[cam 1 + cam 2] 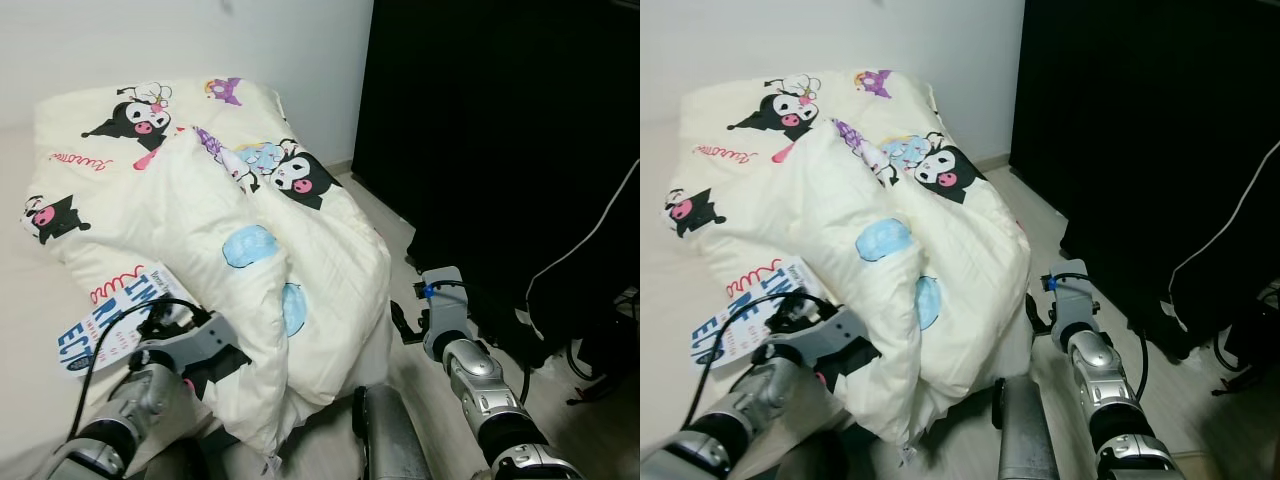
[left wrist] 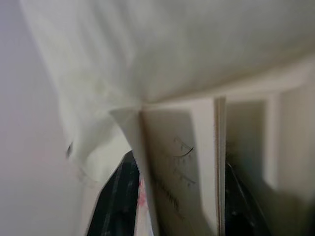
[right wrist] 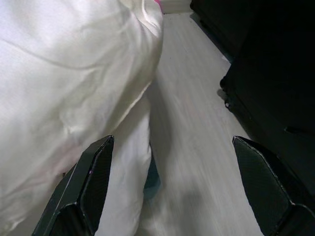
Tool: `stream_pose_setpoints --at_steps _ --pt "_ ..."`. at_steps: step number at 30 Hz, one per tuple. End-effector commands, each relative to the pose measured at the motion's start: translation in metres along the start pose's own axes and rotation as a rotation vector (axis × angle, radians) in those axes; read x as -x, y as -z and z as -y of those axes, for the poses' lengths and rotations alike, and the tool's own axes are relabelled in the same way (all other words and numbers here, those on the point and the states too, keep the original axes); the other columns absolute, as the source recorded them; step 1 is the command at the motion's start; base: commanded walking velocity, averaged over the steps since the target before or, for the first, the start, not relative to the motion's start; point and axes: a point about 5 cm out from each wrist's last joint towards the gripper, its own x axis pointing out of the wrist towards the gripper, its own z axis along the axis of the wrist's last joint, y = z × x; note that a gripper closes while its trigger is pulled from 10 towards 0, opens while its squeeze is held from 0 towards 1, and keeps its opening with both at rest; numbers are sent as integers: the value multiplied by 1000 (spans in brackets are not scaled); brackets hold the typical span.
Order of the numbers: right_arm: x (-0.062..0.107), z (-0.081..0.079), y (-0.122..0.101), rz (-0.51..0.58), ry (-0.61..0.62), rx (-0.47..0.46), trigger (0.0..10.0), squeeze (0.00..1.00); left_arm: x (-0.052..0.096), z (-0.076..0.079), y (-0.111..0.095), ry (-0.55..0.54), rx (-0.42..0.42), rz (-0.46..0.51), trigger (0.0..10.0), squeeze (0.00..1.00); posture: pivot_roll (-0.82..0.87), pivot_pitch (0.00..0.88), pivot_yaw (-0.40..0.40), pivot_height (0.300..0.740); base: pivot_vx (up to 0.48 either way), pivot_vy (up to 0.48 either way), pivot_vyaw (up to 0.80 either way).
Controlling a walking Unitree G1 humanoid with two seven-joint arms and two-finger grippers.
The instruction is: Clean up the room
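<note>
A cream duvet [image 1: 200,200] printed with black cartoon figures lies heaped on the bed, its edge hanging toward the floor. At the near left, my left gripper [image 1: 212,368] is holding a magazine over the duvet. In the left wrist view its black fingers [image 2: 115,196] are shut on the magazine's pages. The magazine with blue letters [image 1: 110,320] is held in that gripper, over the duvet. My right gripper [image 3: 172,140] hangs open over the floor beside the bed's edge, holding nothing.
A tall black cabinet or curtain [image 1: 500,130] fills the right side, with a white cable [image 1: 590,225] across it and dark cables [image 1: 590,370] at its foot. A strip of pale wooden floor [image 1: 400,230] runs between the bed and that black mass.
</note>
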Motion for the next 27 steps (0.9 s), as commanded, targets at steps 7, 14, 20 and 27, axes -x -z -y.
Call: stream_pose_setpoints --at_steps 7,14,20,27 --pt "1 -3 5 -20 -7 -12 10000 0 -4 -17 28 4 -149 -123 0 0 -176 159 -21 481 0 0 0" --pt "1 -6 5 -17 -9 -19 10000 0 -18 -37 29 -27 -192 -198 3412 1000 -172 160 -15 481 0 0 0" --pt "2 -10 0 39 -42 -57 10000 0 -24 -67 48 -66 -138 -314 0 0 -160 161 -14 481 0 0 0" --pt "2 -24 -5 80 -152 -37 10000 0 -22 -80 62 -116 -81 -389 0 0 -146 162 -16 481 0 0 343"
